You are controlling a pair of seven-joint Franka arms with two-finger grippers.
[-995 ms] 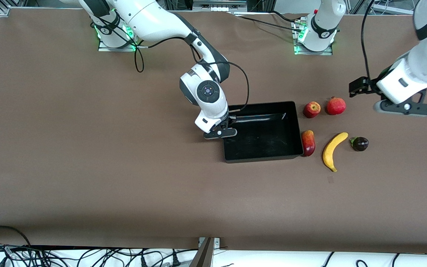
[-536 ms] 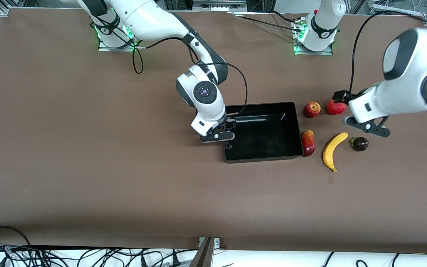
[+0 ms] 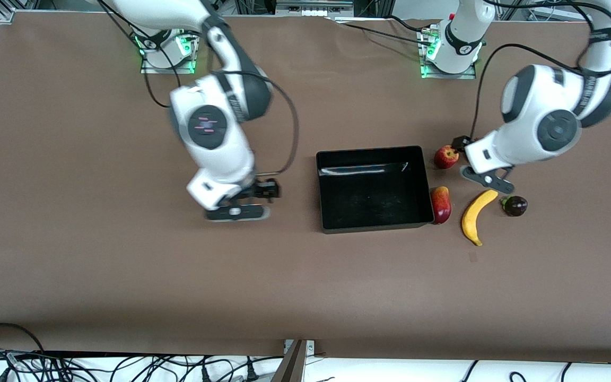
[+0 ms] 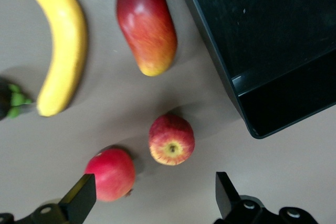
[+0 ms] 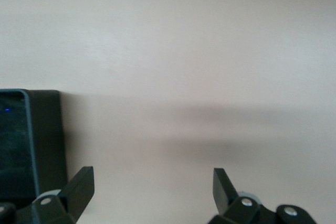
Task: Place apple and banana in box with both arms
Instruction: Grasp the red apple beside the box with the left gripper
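In the left half of the front frame the right gripper (image 3: 237,211) hangs over bare worktop (image 3: 98,254), jaws spread wide and empty, apart from the box (image 3: 372,223), likely keeping out of the way. At frame centre the box sits open and empty, within reach of both arms. Right of it lie the apple (image 3: 446,157), a mango-like fruit (image 3: 441,204), the banana (image 3: 476,215) and a dark fruit (image 3: 515,205). The left gripper (image 3: 486,180) hovers over the apple and a pomegranate (image 4: 111,174), jaws open and holding nothing, apparently lining up a grasp. No brand, label or writing is readable.
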